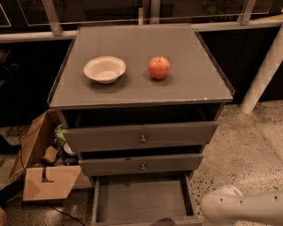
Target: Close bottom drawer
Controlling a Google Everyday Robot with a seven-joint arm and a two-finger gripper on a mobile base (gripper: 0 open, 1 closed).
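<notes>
Room's pretty dim, with most of the light landing on the right. The floor [241, 161] is pale speckled stone, terrazzo-looking, brighter on that side. Behind everything runs a row of dark glass panels [93, 9] in light metal framing [26, 37], basically black through them. A white post [264, 73] leans diagonally on the right. In the middle is a grey-brown chest of drawers with a flat matte tabletop [190, 86]. Down on the left sits an open cardboard box [44, 183] with something green and leafy [59, 134] poking out, and a dark cable [62, 212] trails across the floor nearby. The end effector [162, 221] barely pokes in at the bottom edge.
</notes>
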